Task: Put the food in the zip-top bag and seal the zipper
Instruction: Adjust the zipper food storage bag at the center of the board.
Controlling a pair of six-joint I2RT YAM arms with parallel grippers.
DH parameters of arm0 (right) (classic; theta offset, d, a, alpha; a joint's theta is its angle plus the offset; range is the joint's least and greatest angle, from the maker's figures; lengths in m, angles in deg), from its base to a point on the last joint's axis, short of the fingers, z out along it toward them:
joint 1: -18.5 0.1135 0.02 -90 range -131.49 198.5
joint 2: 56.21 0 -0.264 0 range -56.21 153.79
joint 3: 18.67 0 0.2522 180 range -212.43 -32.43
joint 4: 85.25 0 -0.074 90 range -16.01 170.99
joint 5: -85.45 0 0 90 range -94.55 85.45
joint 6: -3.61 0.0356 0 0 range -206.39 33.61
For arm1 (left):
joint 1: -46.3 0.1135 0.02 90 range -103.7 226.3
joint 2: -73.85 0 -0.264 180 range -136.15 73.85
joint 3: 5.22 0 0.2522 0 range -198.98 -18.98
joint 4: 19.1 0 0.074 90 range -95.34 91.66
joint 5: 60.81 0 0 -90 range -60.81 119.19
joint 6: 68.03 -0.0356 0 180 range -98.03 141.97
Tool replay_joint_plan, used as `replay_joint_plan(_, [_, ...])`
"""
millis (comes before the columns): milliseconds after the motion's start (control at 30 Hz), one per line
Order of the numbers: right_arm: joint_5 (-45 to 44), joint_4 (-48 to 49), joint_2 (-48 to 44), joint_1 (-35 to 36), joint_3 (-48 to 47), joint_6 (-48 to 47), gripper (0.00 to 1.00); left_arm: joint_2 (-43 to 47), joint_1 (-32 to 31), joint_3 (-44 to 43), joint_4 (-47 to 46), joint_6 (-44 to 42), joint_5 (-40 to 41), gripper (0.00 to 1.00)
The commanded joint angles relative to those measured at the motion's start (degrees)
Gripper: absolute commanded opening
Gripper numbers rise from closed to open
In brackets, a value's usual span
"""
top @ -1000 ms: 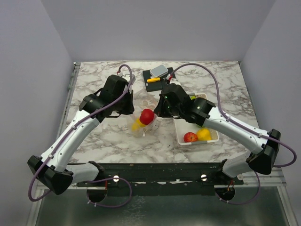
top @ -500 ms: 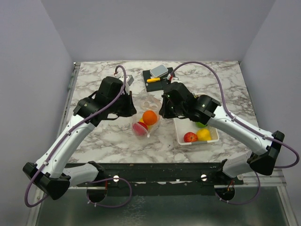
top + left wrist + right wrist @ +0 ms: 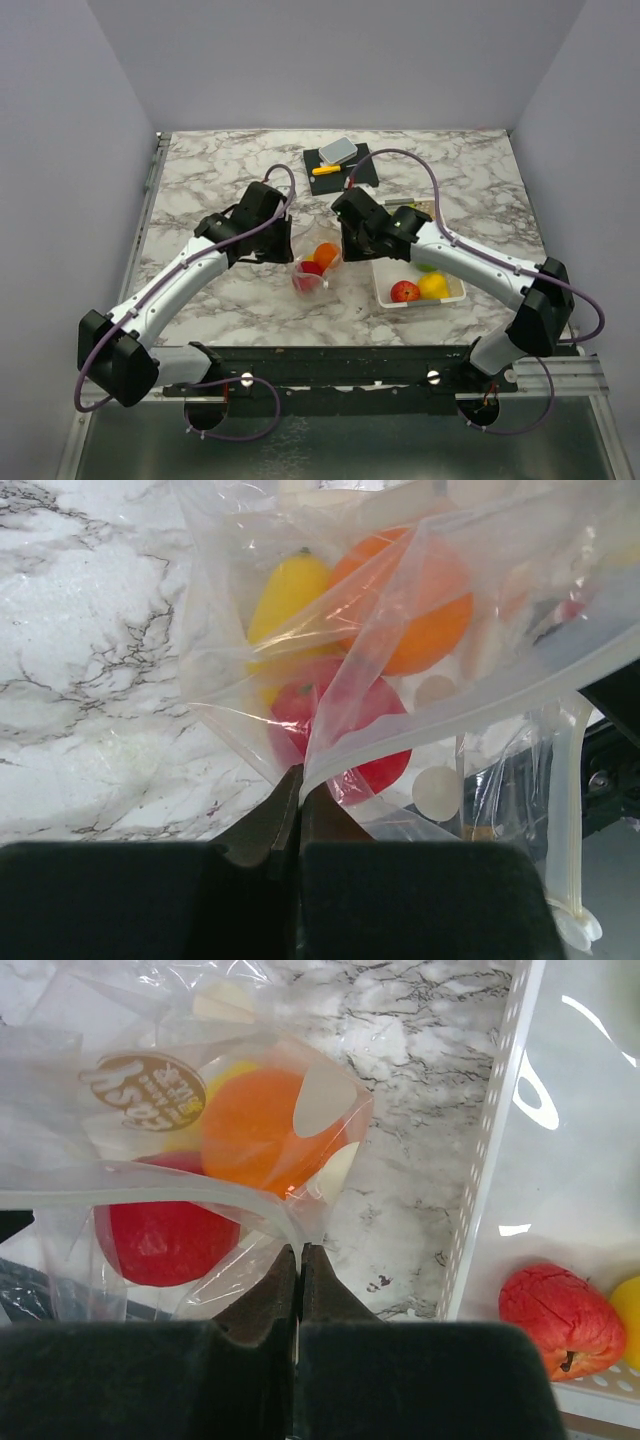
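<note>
A clear bag [image 3: 312, 281] with white polka dots hangs upright by its top edge, mouth open. Inside, an orange fruit [image 3: 326, 254], a red fruit [image 3: 310, 270] and a yellow fruit [image 3: 285, 595] press together. The pale zipper [image 3: 120, 1178] is unsealed. A second red fruit [image 3: 405, 291], second yellow fruit [image 3: 433, 286] and green fruit [image 3: 428, 266] lie in the white basket [image 3: 490, 1140] beside it.

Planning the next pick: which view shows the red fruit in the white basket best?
Right wrist: the red fruit lies large at lower right in the basket, wrinkled skin and stem end clear. Top external shows it small, beside a yellow fruit. Left wrist misses it.
</note>
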Motion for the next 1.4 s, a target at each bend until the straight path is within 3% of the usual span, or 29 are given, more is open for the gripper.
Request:
replay_joint_plan(0, [-1.08, 0.42, -2.35, -0.09, -3.04, -0.59, 0.01, 1.89, -0.21, -4.89, -1.05, 0.06, 0.65, 0.0])
replay_joint_plan(333, [0.61, -9.29, -4.96, -0.09, -19.42, -3.41, 0.01, 4.35, -0.21, -21.27, 5.93, 2.73, -1.72, 0.0])
replay_joint_plan(600, [2.59, -13.27, -3.88, -0.09, -25.1, -3.83, 0.01, 4.58, -0.2, -27.83, 9.22, 4.12, -3.89, 0.0])
replay_joint_plan(867, [5.35, -14.72, -1.71, -0.09, -25.87, -4.81, 0.01, 4.71, -0.2, -24.92, 9.28, 4.06, -3.84, 0.0])
replay_joint_plan(1133, [11.82, -7.37, 1.69, -5.43, -14.15, -4.84, 0.01, 2.56, -0.2, -11.53, 0.63, 4.24, -3.88, 0.0])
replay_joint_plan(1367, [13.19, -5.02, 3.03, -7.28, -11.22, -4.56, 0.01, -1.37, -0.12, -8.84, -1.04, 3.08, -3.36, 0.03])
